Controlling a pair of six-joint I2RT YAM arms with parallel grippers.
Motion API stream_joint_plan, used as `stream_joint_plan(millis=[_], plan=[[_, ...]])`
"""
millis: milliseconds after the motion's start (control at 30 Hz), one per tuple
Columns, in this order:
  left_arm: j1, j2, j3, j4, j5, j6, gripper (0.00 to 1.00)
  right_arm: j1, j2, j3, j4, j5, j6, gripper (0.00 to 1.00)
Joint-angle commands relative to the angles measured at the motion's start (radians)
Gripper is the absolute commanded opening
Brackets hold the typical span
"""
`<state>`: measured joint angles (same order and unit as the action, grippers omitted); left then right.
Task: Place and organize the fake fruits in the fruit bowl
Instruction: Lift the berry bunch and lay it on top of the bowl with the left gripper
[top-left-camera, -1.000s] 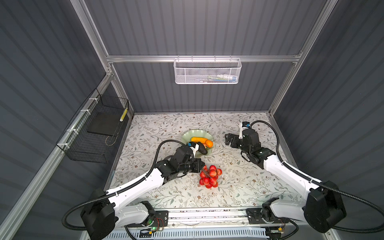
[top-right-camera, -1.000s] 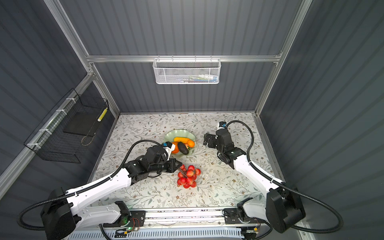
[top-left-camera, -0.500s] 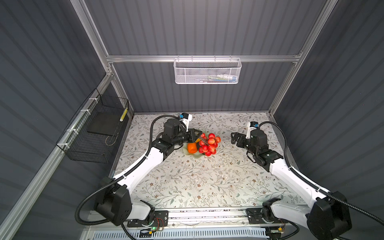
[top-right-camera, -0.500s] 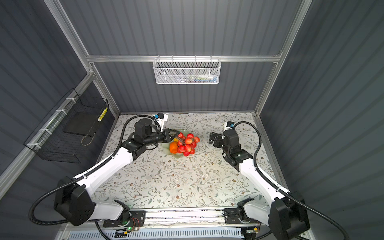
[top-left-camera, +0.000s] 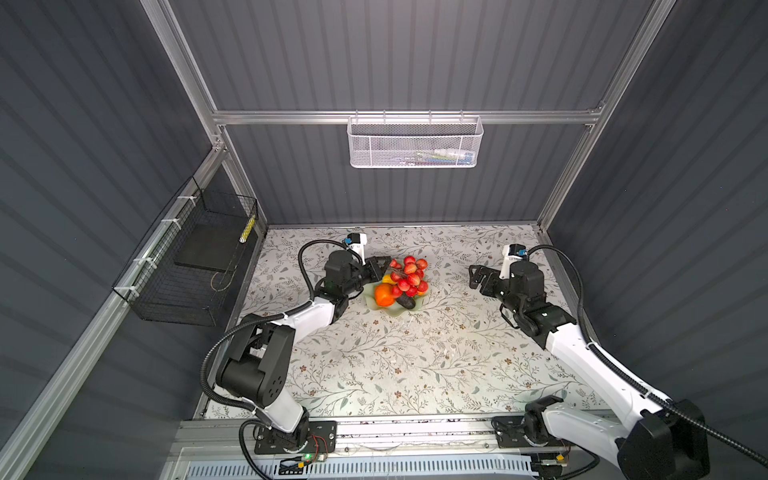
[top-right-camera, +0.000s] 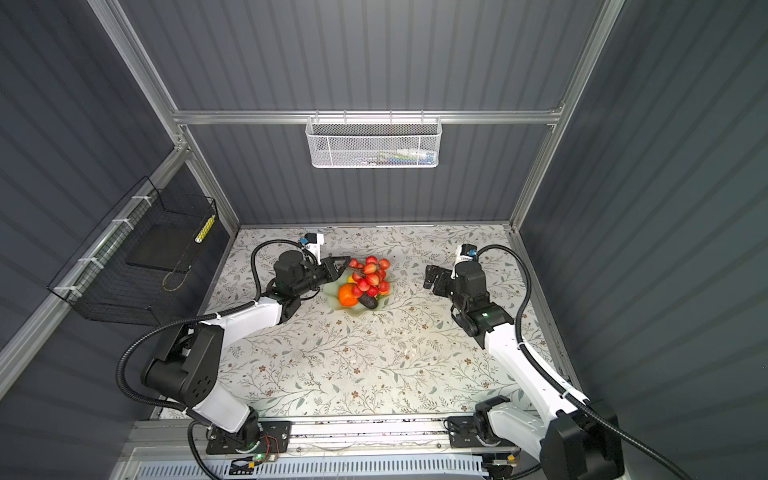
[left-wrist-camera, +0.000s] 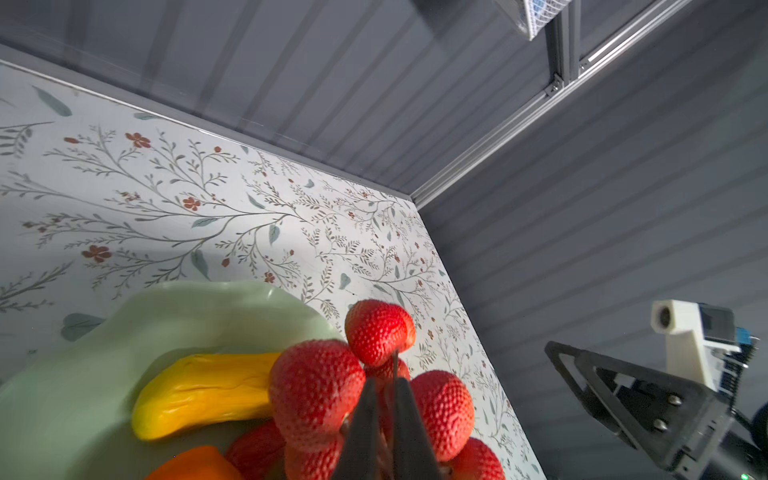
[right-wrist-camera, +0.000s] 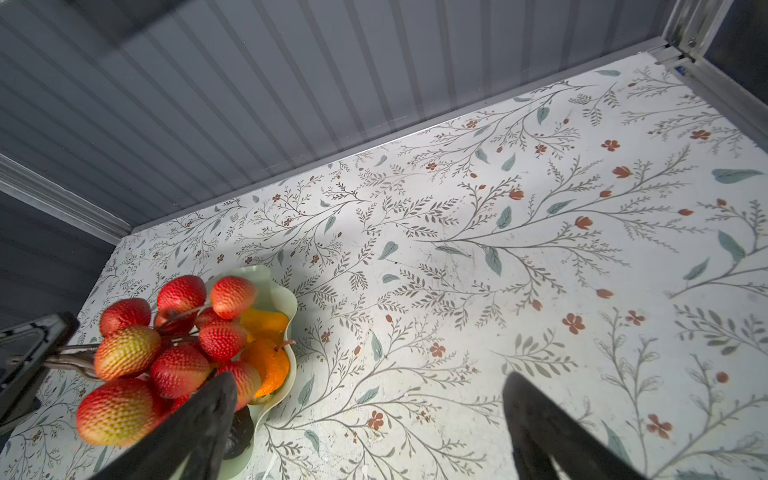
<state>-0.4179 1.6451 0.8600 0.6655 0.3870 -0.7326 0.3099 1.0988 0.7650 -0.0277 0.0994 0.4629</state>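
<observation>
Red berry bunch (top-left-camera: 409, 274) on a brown stem, pinched by the left pincer (top-left-camera: 388, 268), hangs just ahead of it over the pale mint-green scalloped bowl (top-left-camera: 390, 311) — masking fruit (top-left-camera: 383, 294) inside; right pincer (top-left-camera: 473, 277), spread, well apart.

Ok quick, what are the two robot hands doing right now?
Left gripper: shut on the stem of the red berry bunch.
Right gripper: open, holding nothing.

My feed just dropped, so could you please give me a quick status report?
Left hand shut on berry bunch, held over fruit bowl. Right hand open, standing off. Nothing in the way.
</observation>
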Motion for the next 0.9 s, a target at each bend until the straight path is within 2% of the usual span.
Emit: stream_joint_plan(millis=[0,200,367,500,567,633,800,867], plan=[[0.002,0.038,-0.044,0.175,-0.031,-0.056,0.0,-0.008,0.006,0.0,-0.011,-0.011,-0.016,0.99],[0.008,0.065,-0.133,0.229,-0.133,-0.096,0.0,-0.011,0.015,0.005,-0.005,-0.024,-0.006,0.99],[0.022,0.093,-0.125,0.204,-0.132,-0.1,0.01,-0.012,0.044,0.013,-0.006,-0.034,-0.006,0.99],[0.035,0.093,-0.134,0.189,-0.135,-0.114,0.18,-0.014,0.038,0.014,-0.011,-0.03,-0.007,0.99],[0.038,0.087,-0.133,0.164,-0.137,-0.107,0.35,-0.014,0.036,0.014,-0.014,-0.029,-0.009,0.99],[0.04,0.077,-0.134,0.147,-0.14,-0.099,0.45,-0.017,0.033,0.014,-0.02,-0.026,-0.011,0.99],[0.047,0.035,-0.127,0.102,-0.149,-0.08,0.77,-0.023,0.027,0.017,-0.029,-0.025,-0.016,0.99],[0.048,0.006,-0.117,0.067,-0.158,-0.059,0.95,-0.026,0.027,0.018,-0.031,-0.026,-0.016,0.99]])
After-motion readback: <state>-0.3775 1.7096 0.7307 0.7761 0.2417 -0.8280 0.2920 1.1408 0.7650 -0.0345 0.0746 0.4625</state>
